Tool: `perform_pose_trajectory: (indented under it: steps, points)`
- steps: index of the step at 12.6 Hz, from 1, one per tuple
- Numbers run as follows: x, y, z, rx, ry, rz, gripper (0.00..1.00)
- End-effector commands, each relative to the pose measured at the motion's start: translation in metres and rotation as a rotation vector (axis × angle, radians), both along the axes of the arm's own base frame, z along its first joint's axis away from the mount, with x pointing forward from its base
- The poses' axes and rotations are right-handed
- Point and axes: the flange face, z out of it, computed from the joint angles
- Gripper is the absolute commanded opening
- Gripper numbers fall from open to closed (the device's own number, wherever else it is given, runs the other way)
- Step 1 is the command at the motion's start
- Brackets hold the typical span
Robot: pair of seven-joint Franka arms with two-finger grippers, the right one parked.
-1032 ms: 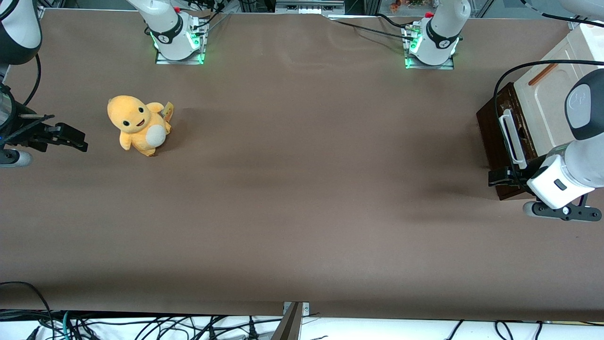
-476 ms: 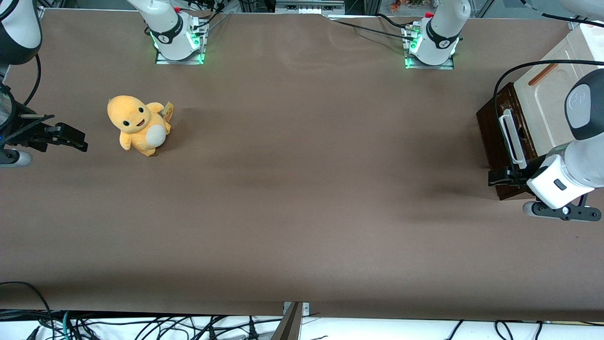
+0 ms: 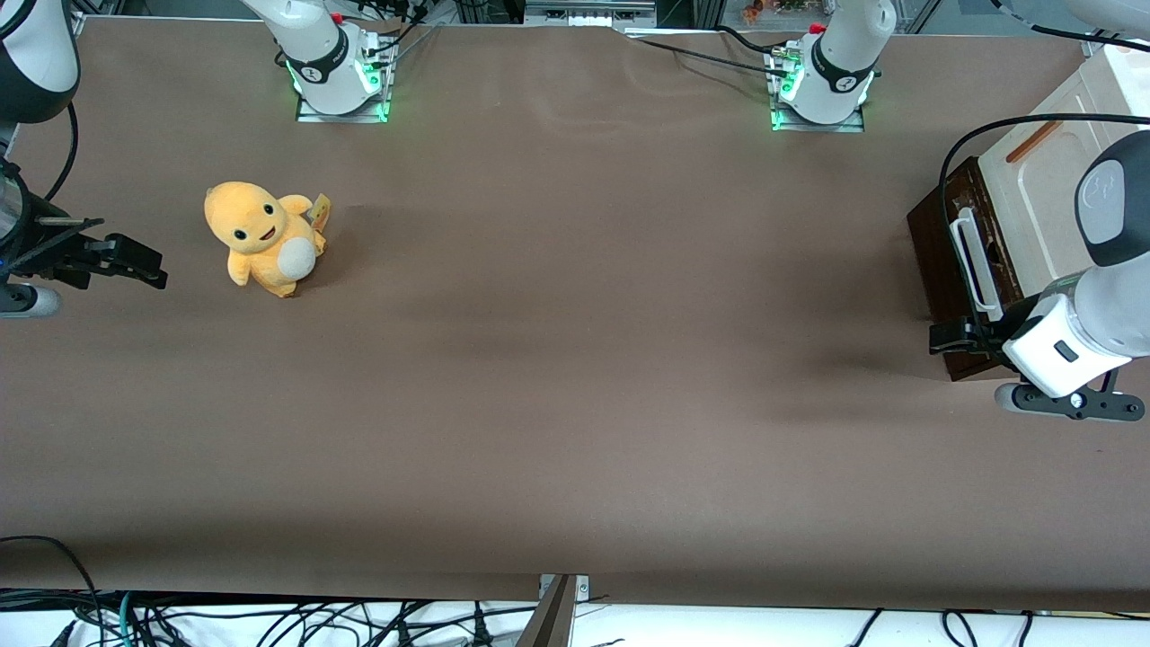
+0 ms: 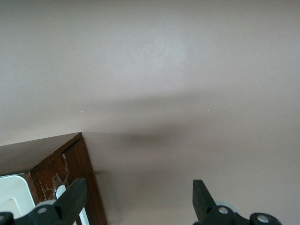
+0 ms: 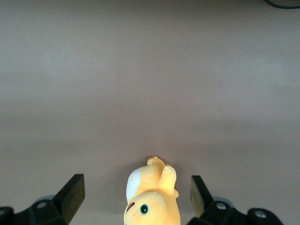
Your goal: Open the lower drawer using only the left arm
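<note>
**Dark wood drawer with the claw at its corner**

Brown cloth covers the bench [image 3: 575,359]. A yellow plush toy [image 3: 262,237] sits well apart from the claw, toward the parked arm's end. The lower drawer [image 3: 945,261], dark brown with a white loop handle [image 3: 974,262], stands at the working arm's end. The left arm [image 3: 1092,296] holds its claw [image 3: 954,336] at the drawer corner nearest the front camera, just beside the handle's end. In the wrist view the claw [image 4: 136,199] has its fingers [image 4: 71,197] spread wide apart, gripping nothing.

The left arm [image 3: 1092,305] reaches high over the table, its hand [image 4: 138,199] spread wide, holding nothing.
</note>
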Motion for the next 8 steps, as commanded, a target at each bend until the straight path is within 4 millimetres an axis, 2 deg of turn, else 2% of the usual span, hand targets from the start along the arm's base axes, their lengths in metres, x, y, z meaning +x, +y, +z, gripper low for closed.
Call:
perform_pose_trajectory:
  steps: [1,8]
  points:
    - [-0.0057,-0.0048,0.0073,-0.050,0.000,-0.002,1.00]
    - [-0.0084,0.0003,0.0054,-0.032,0.024,0.000,1.00]
